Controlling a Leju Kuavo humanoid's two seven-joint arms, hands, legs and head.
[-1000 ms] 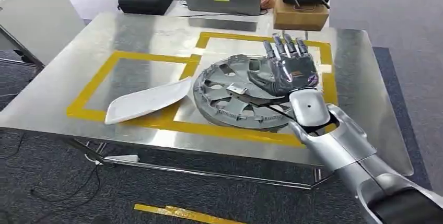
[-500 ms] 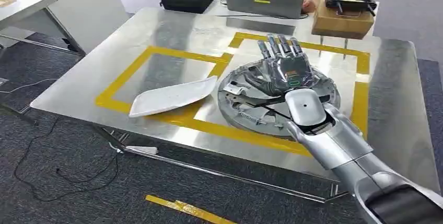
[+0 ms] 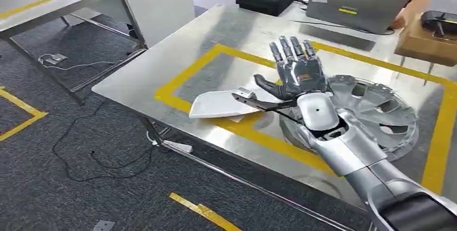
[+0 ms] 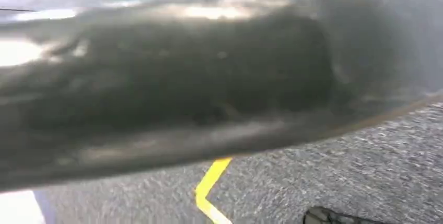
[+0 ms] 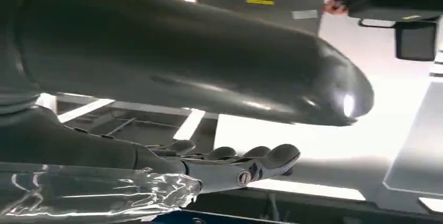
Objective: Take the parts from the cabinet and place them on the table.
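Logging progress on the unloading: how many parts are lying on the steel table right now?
2: a white panel on the yellow tape near the front edge, and a grey wheel cover to its right, partly hidden behind the right robot hand.

A lab or office test room: steel table with yellow tape, grey carpet, laptop

Wheel cover on table, flat panel to its left, laptop behind.

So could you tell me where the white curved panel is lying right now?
In the head view, the white panel lies on the steel table across the yellow tape, left of the wheel cover.
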